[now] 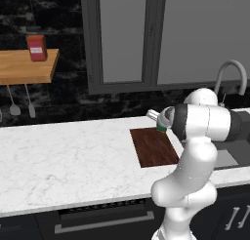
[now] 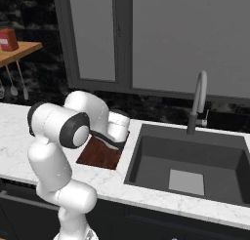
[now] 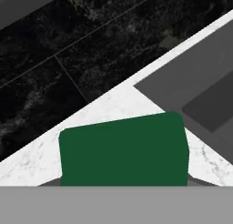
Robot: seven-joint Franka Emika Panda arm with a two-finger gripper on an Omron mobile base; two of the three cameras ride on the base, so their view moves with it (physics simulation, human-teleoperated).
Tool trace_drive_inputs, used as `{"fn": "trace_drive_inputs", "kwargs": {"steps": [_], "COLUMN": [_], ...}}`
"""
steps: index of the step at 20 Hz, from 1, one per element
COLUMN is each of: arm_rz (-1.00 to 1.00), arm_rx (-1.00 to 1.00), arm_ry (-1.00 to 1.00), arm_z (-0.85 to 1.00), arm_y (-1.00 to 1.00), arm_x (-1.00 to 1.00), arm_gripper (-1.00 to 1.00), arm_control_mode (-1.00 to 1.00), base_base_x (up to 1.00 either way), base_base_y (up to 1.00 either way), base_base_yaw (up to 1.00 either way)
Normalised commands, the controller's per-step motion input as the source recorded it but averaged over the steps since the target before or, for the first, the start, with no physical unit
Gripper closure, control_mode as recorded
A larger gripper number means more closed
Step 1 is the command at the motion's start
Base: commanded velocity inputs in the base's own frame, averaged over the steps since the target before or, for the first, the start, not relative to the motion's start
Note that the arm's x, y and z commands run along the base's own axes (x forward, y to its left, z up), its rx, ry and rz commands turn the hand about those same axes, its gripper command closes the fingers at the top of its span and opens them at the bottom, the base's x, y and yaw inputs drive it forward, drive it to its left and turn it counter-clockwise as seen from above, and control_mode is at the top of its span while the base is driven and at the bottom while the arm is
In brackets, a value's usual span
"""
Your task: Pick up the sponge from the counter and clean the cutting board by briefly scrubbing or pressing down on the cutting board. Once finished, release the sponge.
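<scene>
From behind the arm on its left, the long white marble counter with faint grey veins [image 1: 63, 161] runs across the room above dark cabinets, and the flat dark reddish-brown wooden cutting board [image 1: 154, 146] lies on it near the sink end. The white arm bends over the board's right side, and just past its wrist a sliver of the small dark green sponge [image 1: 161, 129] peeks out above the board's far right corner, right at the hand; the fingers themselves are hidden behind the arm's body. Up on the left wall an orange-brown wooden shelf [image 1: 24, 68] carries a small red box with a white label [image 1: 36, 48], two metal utensils [image 1: 22, 107] hang beneath it, and a curved grey tap [image 1: 229, 75] rises at the right. From the right side, the arm's elbow and forearm cover only the far part of the board, leaving most of it showing beside the dark grey sink basin [image 2: 190, 166]. Looking along the hand, the sponge's green face sits broad and close against the bottom, with the marble counter, a corner of the sink and the black stone backsplash [image 3: 68, 59] beyond. The fingers are clamped on the sponge.
</scene>
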Motion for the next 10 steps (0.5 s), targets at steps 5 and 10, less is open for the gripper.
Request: {"fn": "trace_drive_inputs", "kwargs": {"steps": [5,10], "arm_rz": [0.12,0.12], "arm_rx": [-0.01,0.0], "arm_ry": [-0.22,0.0], "arm_z": [1.0,1.0], "arm_y": [0.32,0.65], "arm_x": [-0.24,-0.11], "arm_gripper": [1.0,1.0], "arm_control_mode": [-1.0,-1.0], "base_base_x": [0.0,0.0], "base_base_y": [0.0,0.0], "base_base_yaw": [0.0,0.0]}}
